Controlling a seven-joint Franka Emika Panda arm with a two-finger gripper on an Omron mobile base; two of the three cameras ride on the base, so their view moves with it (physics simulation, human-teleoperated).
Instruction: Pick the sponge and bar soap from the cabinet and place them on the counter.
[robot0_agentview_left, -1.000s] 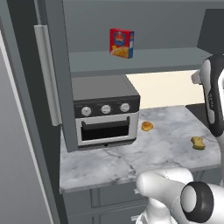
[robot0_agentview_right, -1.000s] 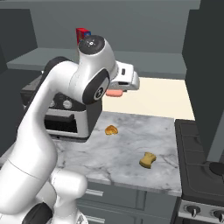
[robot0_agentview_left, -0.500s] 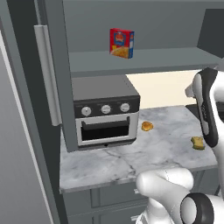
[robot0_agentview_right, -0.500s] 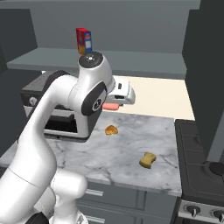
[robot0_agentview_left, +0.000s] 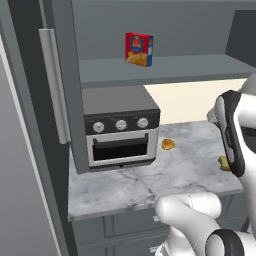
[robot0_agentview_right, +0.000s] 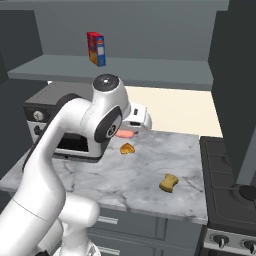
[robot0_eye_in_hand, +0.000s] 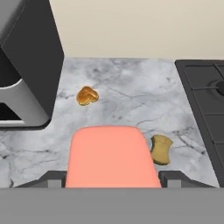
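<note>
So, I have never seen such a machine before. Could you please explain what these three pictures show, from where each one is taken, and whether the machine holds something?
It is a white robot arm with dark joints, in a rendered kitchen. Two pictures come from cameras behind the arm, on its left and its right; the third looks along its gripper.

The gripper holds a flat salmon-pink bar soap above the white-grey marble counter. Its jaws stand wide, closed on the bar.

On the counter lie a small tan-yellow sponge, a glossy orange-yellow lump and a silver toaster oven with three knobs. A red and yellow cardboard box stands on the grey shelf of the dark grey cabinet.
</note>
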